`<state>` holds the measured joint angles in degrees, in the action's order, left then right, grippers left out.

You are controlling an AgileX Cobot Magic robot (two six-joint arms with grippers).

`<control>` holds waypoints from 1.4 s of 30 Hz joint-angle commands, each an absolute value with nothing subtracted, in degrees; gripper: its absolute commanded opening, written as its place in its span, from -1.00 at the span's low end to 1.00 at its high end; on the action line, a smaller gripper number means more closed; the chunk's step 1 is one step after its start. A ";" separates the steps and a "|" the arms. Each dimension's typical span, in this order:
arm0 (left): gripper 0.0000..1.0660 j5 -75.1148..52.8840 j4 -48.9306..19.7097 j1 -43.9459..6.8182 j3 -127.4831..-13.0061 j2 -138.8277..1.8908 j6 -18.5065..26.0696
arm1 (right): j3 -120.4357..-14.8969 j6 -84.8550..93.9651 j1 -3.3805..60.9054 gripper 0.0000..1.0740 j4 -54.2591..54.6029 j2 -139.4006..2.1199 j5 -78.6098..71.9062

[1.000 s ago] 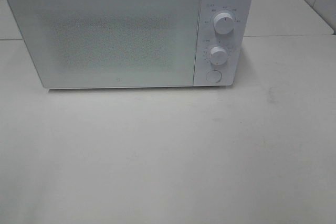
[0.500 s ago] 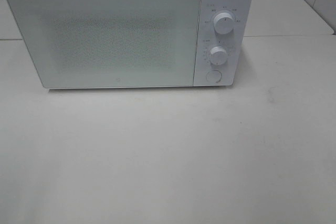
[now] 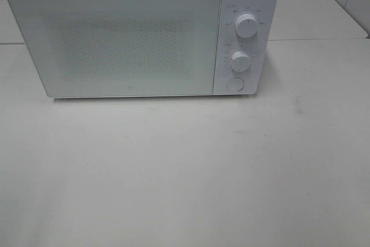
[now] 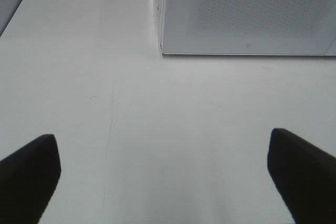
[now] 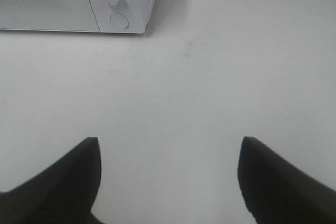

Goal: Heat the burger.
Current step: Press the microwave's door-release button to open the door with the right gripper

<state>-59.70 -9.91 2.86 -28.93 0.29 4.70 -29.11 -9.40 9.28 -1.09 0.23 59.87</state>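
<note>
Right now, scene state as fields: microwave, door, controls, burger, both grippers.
microwave: white, at the back of the table
door: shut
controls: two knobs above a round button, right of the door
burger: not in any view
left gripper: open, empty, above the table
right gripper: open, empty, above the table

Nothing has visibly changed; the microwave (image 3: pixel 139 36) sits exactly where it did before
</note>
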 commanded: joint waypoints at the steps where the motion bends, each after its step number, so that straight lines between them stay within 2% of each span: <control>1: 0.88 -59.13 -10.37 2.86 -28.82 1.43 4.41 | -29.11 -8.71 8.94 0.32 -0.86 1.72 59.36; 9: 0.88 -59.13 -10.37 2.86 -28.82 1.43 4.41 | -30.88 -8.82 8.94 0.32 -1.03 -1.72 57.01; 42: 0.88 -59.13 -10.37 2.86 -28.82 1.43 4.41 | -29.39 -9.40 9.05 0.32 -0.92 -32.26 23.95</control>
<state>-59.70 -9.91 2.86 -28.93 0.29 4.70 -29.56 -9.45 9.28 -0.97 -32.03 25.27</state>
